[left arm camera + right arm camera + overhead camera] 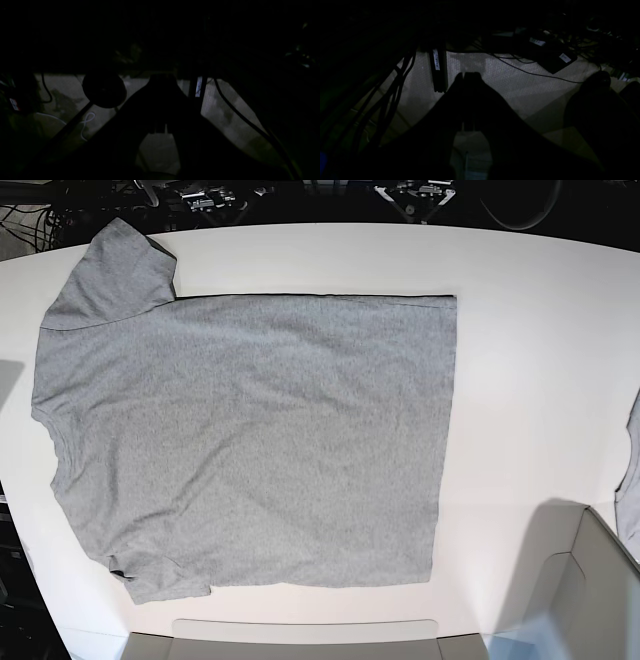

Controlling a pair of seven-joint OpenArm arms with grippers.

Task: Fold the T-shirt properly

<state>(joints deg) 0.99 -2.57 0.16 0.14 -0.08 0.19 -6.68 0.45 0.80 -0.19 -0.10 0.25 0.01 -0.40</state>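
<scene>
T-shirt point(250, 440) flat on white table point(530, 360), collar at nine o'clock; left gripper point(161, 76) and right gripper point(469, 74) pressed together, holding nothing

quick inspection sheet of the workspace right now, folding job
surface: white table, bare around the shirt
job's things: grey T-shirt spread flat, plain face up, collar toward the base view's left edge, both sleeves out, not yet folded
clutter: grey cloth sliver at the right edge; pale boxes at the near edge
hands: left hand and right hand both shut, holding nothing, off the table, both in the base view
cables: dark cables on the floor under the right hand; white cord under the left
surroundings: dim floor below, dark gear behind the table
</scene>
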